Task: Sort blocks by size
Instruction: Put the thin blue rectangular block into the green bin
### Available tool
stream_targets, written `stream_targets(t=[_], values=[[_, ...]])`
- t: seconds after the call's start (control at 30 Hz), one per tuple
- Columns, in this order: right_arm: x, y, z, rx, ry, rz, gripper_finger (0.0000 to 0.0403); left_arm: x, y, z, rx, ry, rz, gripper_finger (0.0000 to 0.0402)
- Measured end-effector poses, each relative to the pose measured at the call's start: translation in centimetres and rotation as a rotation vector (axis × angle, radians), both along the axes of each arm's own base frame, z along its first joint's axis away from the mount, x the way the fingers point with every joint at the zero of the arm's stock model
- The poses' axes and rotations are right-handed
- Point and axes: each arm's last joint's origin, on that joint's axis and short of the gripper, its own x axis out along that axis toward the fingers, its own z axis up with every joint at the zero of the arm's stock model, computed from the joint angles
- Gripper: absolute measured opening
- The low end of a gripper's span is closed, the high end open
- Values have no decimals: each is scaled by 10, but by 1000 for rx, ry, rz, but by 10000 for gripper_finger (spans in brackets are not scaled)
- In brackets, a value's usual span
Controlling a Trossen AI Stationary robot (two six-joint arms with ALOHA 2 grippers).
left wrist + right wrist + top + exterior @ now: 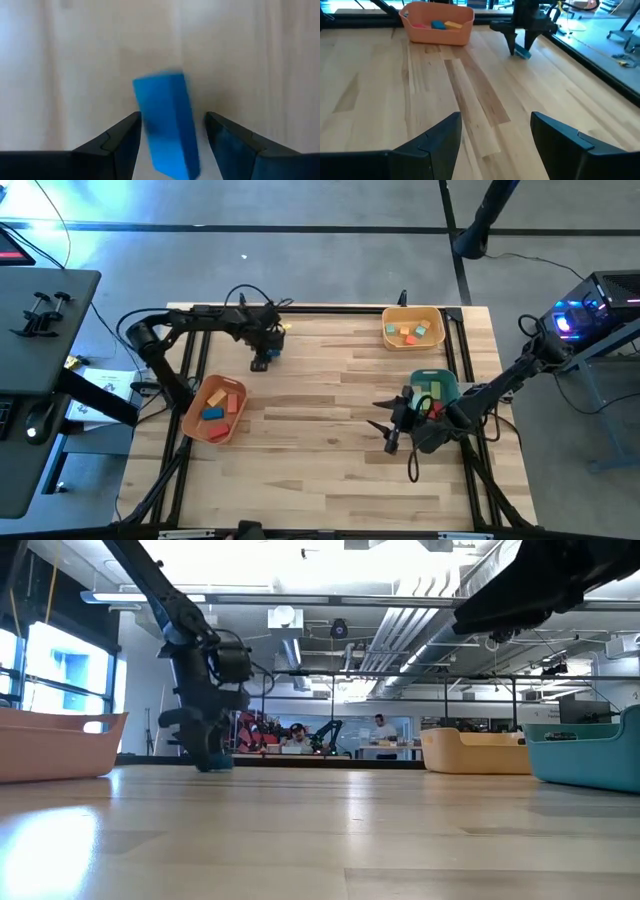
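Note:
A blue bar block (167,125) lies on the wooden table, left of centre in the high view (272,354). My left gripper (172,120) points down over it, open, with one finger on each side of the bar. A gap shows beside one finger; the other finger's tip stands right at the bar's edge. My right gripper (495,120) hovers open and empty above the table's right part (378,415), in front of the teal bin. More blocks lie in the bins.
An orange bin (195,395) with red, blue and yellow blocks stands at the left. A yellow bin (413,312) with several small blocks stands at the back, right of centre, and a teal bin (440,375) is beside my right arm. Bare wood lies between the arms.

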Motion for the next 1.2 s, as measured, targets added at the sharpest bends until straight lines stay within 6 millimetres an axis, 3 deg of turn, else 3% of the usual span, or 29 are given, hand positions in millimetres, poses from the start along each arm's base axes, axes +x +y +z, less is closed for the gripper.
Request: stream_targets(t=[0.23, 0.5, 0.6, 0.8, 0.87, 1.1, 1.2], values=[[-1, 1, -1, 26, 3, -2, 233, 4, 6, -21, -143, -50, 43, 209], [-1, 1, -1, 29, -1, -6, 233, 15, 6, -21, -155, -158, 37, 199], [-1, 1, -1, 38, -4, -10, 233, 19, 2, -21, -150, -165, 32, 174], [-1, 1, -1, 33, -2, -9, 233, 27, -11, -23, -179, -153, 13, 86], [-1, 1, -1, 28, -1, -7, 233, 31, -16, -23, -175, -143, 19, 84], [-1, 1, -1, 2, 6, 2, 233, 46, -40, -7, -151, -213, 20, 84], [-3, 0, -5, -40, -2, 2, 233, 62, -52, 18, -145, -410, -47, 84]])
